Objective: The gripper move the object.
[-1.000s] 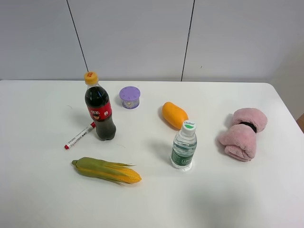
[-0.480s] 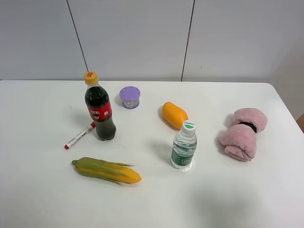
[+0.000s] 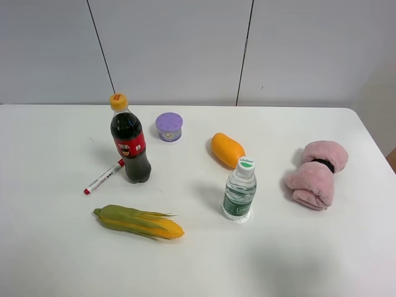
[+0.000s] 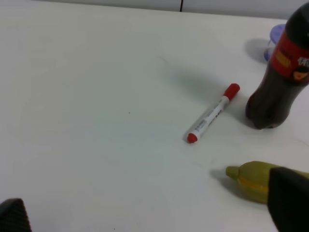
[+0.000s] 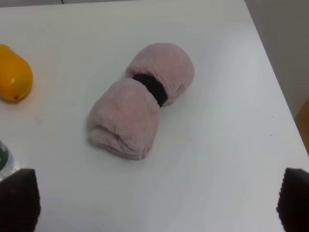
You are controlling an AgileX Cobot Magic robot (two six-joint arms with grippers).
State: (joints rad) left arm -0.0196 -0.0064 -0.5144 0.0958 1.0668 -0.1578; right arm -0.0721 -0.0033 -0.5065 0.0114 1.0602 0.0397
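Note:
The cola bottle (image 3: pixel 130 147) stands upright on the white table (image 3: pixel 55 247), left of middle, with dark drink, a red label and an orange-yellow cap. Its lower part also shows in the left wrist view (image 4: pixel 282 82). No arm shows in the exterior high view. In the left wrist view my left gripper (image 4: pixel 149 212) is open and empty, with the black fingertips (image 4: pixel 288 198) spread wide, well short of the bottle. In the right wrist view my right gripper (image 5: pixel 157 203) is open and empty, with the fingertips (image 5: pixel 19 200) spread wide, facing the pink roll.
A red-capped marker (image 3: pixel 103 177) lies just left of the bottle. A corn cob (image 3: pixel 139 222) lies in front of it. A purple-lidded tub (image 3: pixel 169 126), an orange object (image 3: pixel 227 149), a clear water bottle (image 3: pixel 239 189) and a pink rolled towel (image 3: pixel 317 174) stand further right.

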